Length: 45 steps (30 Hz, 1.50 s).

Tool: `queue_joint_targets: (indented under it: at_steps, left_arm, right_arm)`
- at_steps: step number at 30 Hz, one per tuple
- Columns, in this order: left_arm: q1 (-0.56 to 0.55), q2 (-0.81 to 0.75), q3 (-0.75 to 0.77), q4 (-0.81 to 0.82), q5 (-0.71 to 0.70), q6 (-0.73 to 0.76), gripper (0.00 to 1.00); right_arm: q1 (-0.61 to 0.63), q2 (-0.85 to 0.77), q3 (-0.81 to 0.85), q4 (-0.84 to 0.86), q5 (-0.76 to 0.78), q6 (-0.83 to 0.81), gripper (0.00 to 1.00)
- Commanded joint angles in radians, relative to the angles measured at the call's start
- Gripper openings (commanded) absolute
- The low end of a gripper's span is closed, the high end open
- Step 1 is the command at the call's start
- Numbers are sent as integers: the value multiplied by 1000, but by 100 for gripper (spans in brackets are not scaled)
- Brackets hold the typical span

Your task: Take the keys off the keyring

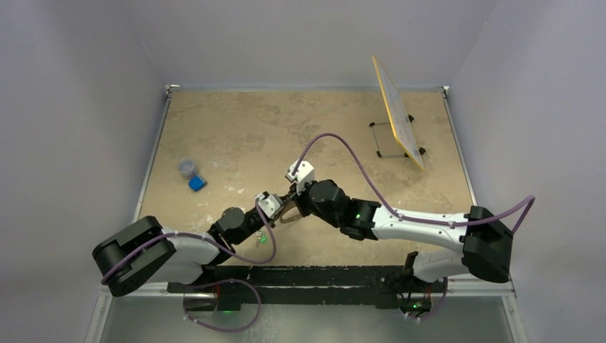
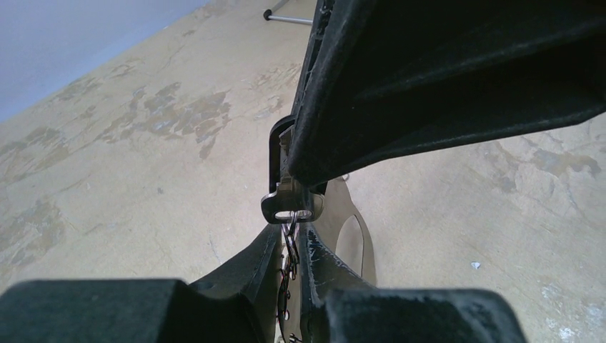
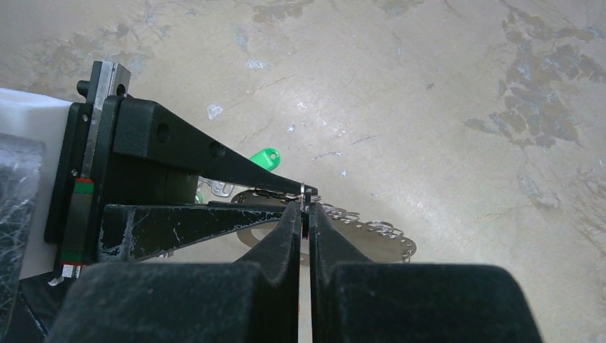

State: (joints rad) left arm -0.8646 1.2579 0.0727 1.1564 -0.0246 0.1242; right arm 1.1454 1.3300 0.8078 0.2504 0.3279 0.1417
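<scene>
The keyring (image 3: 371, 243) is a pale grey flat oval loop with small rings strung along one edge, held edge-up well above the table. It also shows in the left wrist view (image 2: 351, 239). My left gripper (image 2: 291, 241) is shut on its ringed edge. A small key with a dark head (image 2: 286, 207) hangs from one of those rings. My right gripper (image 3: 306, 214) is shut on this key, its fingers (image 2: 429, 78) filling the top of the left wrist view. In the top view both grippers meet at mid-table, left (image 1: 279, 213) and right (image 1: 291, 204).
A bunch with green tags (image 1: 263, 239) lies by the left arm, one tag showing in the right wrist view (image 3: 264, 158). A small jar (image 1: 187, 167) and a blue block (image 1: 197, 184) sit at the left. A yellow board on a stand (image 1: 397, 114) is at the back right.
</scene>
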Motion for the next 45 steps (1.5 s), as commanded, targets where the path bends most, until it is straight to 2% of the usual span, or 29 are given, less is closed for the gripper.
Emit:
queue_joint_targets:
  at_steps: [1,12,23,36,45]
  left_arm:
    - [-2,-19,1,-2,20,-4,10]
    - [-2,-40,-9,-37,57,-11,9]
    - [-2,-91,-23,-41,69,-29,0]
    - [-2,-238,-72,16,112,-75,0]
    - [-2,-215,-73,-20,113,-69,0]
  right_arm:
    - [-2,-63,14,11,43,6,0]
    - [-35,-118,-10,11,28,14,0]
    - [-109,-171,-66,16,1,19,0]
    - [-150,-156,-128,59,-42,8,0]
    - [-150,-209,-123,119,-106,-64,0]
